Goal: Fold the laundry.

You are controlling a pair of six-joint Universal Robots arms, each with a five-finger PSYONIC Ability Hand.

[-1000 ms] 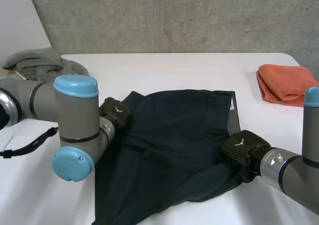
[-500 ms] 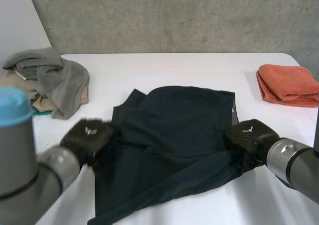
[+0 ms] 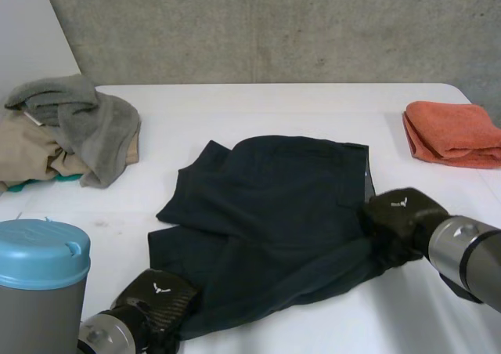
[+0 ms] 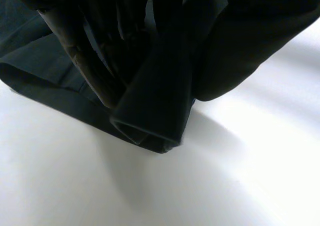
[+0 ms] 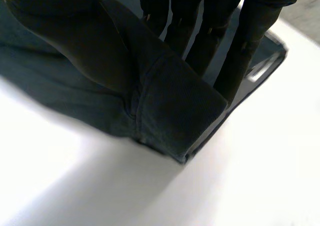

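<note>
The left hand (image 3: 156,299) pinches the near corner of the garment (image 3: 274,205) between thumb and fingers (image 4: 85,61); a small white mark (image 3: 159,288) sits on its back. The right hand (image 3: 399,217) clamps the right edge, thumb over a fold. The garment lies in the middle of the table (image 3: 258,103), its pale tag (image 5: 260,71) unreadable. Farther off, a grey towel (image 3: 86,115) tops a beige pile (image 3: 31,154) at left, and an orange towel (image 3: 454,131) lies at right.

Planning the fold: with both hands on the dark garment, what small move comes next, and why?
Probably lift the near edge slightly and carry it toward the far edge: the left hand pinches the near corner of the dark blue cloth garment, the right hand pinches its right-side hem, and the rest lies spread out.
</note>
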